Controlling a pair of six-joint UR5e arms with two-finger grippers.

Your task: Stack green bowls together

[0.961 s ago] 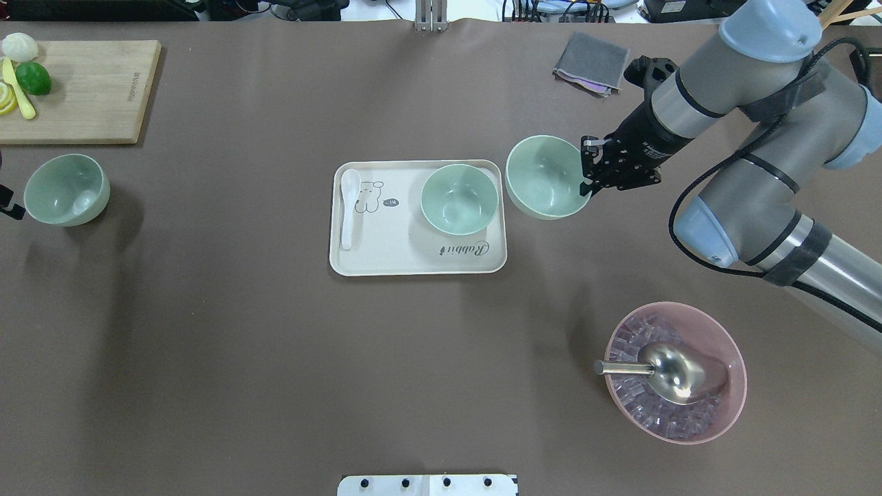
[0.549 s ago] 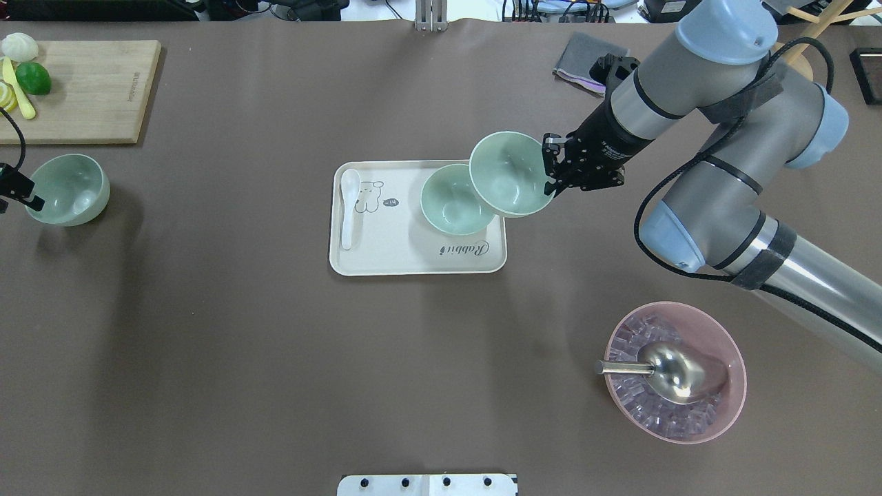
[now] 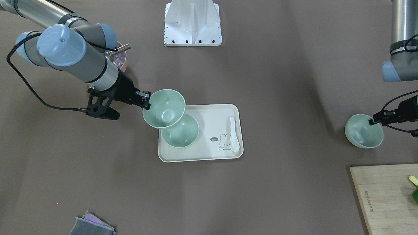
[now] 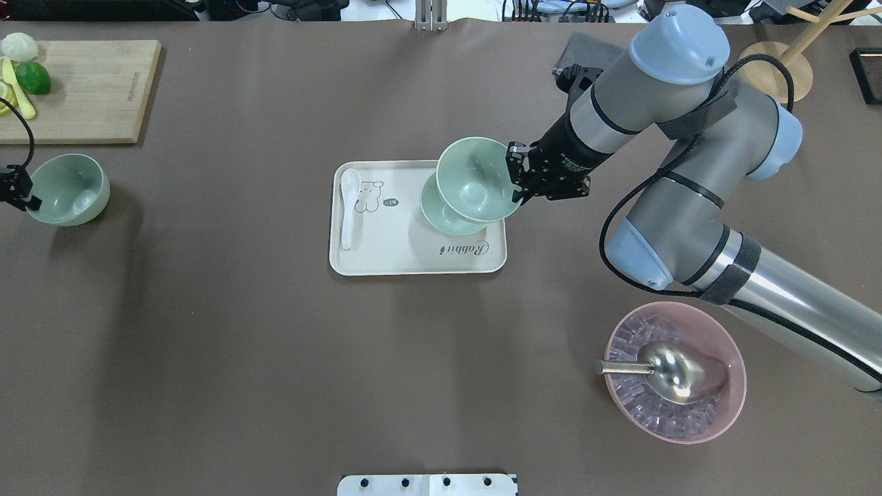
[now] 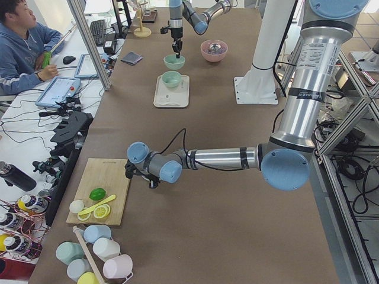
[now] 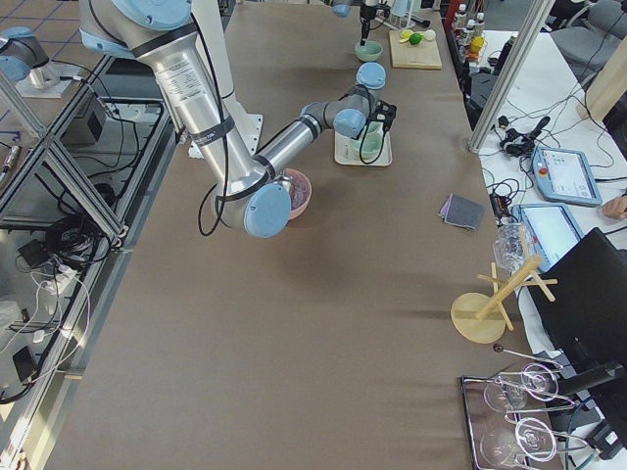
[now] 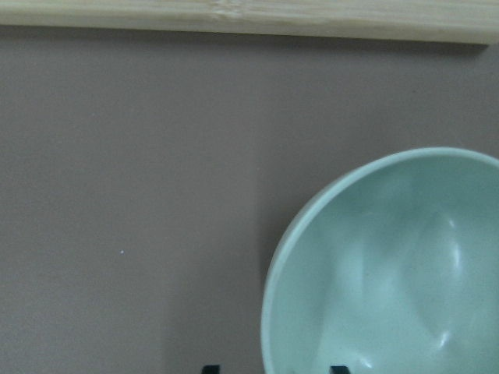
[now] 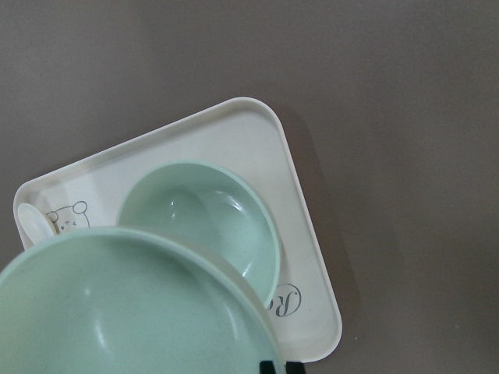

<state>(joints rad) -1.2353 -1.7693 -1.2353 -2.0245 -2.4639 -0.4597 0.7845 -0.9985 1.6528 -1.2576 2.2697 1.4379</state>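
Note:
My right gripper (image 4: 518, 180) is shut on the rim of a pale green bowl (image 4: 475, 180) and holds it tilted just above a second green bowl (image 4: 433, 210) that sits on the cream tray (image 4: 386, 267). The held bowl overlaps the tray bowl's right part. The front view shows the same: right gripper (image 3: 147, 99), held bowl (image 3: 165, 107), tray bowl (image 3: 183, 134). A third green bowl (image 4: 69, 189) stands at the far left. My left gripper (image 4: 17, 194) is open, and its fingers straddle that bowl's rim (image 7: 269, 327).
A white spoon (image 4: 348, 207) lies on the tray's left side. A pink bowl (image 4: 689, 420) with ice and a metal scoop stands at the front right. A wooden cutting board (image 4: 83, 89) with a lime is behind the left bowl. A grey cloth (image 3: 91, 227) lies behind the right arm.
My right gripper has carried its bowl left, from beside the tray to over the tray bowl. My left gripper has moved in to the left bowl's rim.

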